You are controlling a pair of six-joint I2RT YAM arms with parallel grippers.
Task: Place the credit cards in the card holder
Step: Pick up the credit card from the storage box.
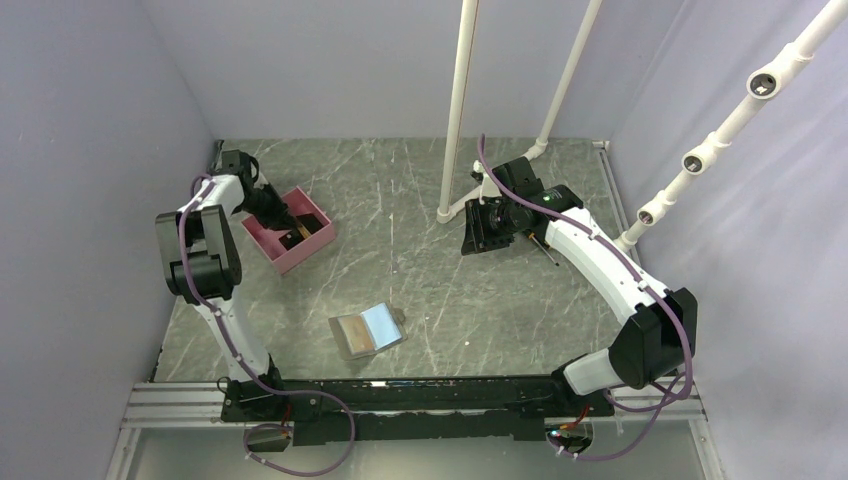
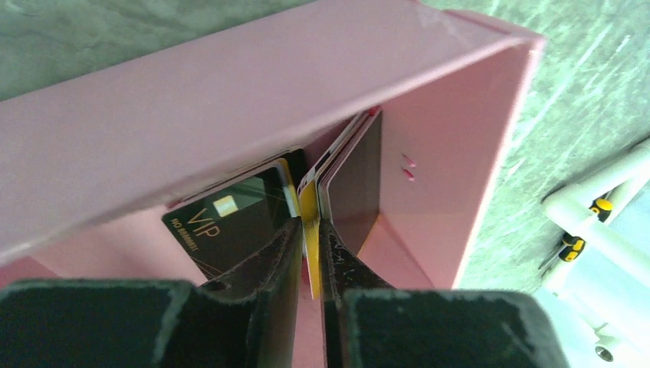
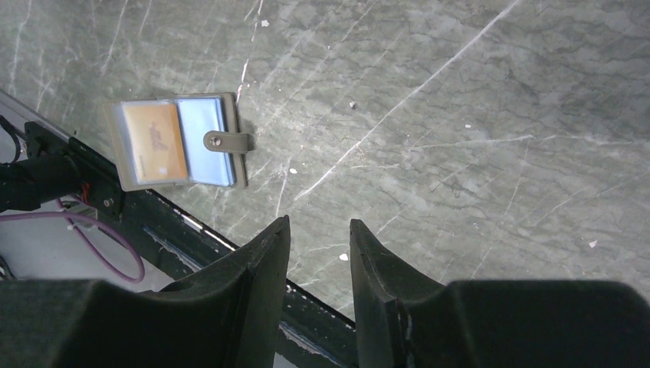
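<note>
In the left wrist view, several credit cards stand on edge inside the pink box (image 2: 230, 100): a black VIP card (image 2: 222, 222), a yellow-orange card (image 2: 310, 205) and a dark card (image 2: 356, 184). My left gripper (image 2: 309, 224) reaches into the box (image 1: 318, 240) with its two fingers pressed on either side of the yellow-orange card. The card holder (image 1: 367, 332) lies open on the table near the front, an orange card (image 3: 153, 140) showing in one pocket beside its light blue lining (image 3: 203, 138). My right gripper (image 3: 320, 224) hangs open over the table, nothing between its fingers.
White pipe legs (image 1: 455, 110) stand at the back middle, close to the right arm (image 1: 600, 260). A yellow-and-black screwdriver (image 1: 545, 248) lies by the right gripper (image 1: 480, 235). The black base rail (image 1: 420, 395) runs along the near edge.
</note>
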